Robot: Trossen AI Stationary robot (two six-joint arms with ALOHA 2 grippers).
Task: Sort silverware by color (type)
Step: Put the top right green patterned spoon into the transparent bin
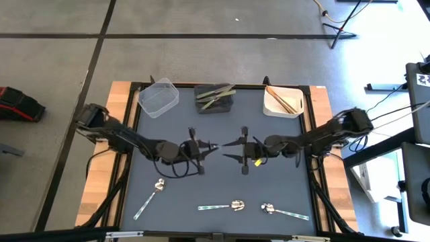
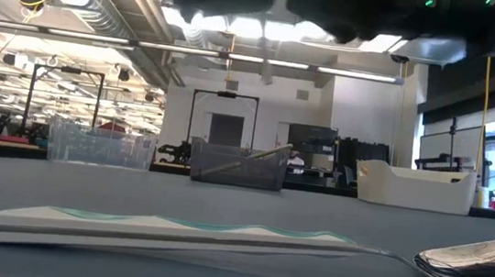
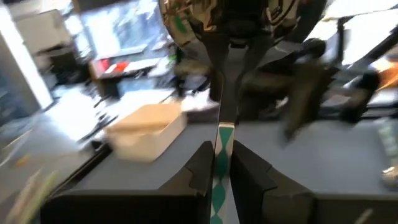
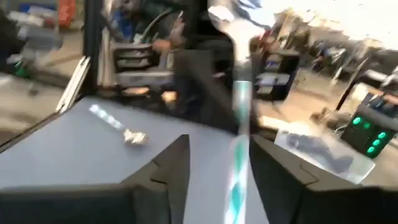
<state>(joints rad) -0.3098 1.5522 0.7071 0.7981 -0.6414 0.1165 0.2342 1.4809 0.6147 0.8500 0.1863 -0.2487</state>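
A silver spoon with a teal-patterned handle (image 3: 219,93) stands upright above the middle of the table, bowl (image 3: 186,18) up. My left gripper (image 3: 219,152) is shut on it. My right gripper (image 4: 219,142) faces it from the table's right and is open. Its fingers stand on either side of the same handle (image 4: 239,124) with a gap on only one side. From above, the two grippers (image 1: 207,146) (image 1: 228,142) meet nose to nose. Three more silver spoons (image 1: 153,195) (image 1: 225,206) (image 1: 283,212) lie flat near the table's near edge. My left gripper pinches the spoon's handle (image 3: 222,134) between its two fingers, well below the bowl. The fingers come in level from the table's left and lie across the handle. The spoon stands upright in the hold, lifted clear of the table.
Along the far edge stand a clear bin (image 1: 158,97), a dark bin (image 1: 215,98) with olive-green pieces and a white bin (image 1: 283,101) with copper-orange sticks. One spoon (image 2: 219,237) lies close before the low camera. The grey mat (image 1: 269,181) is bare between arms and spoons.
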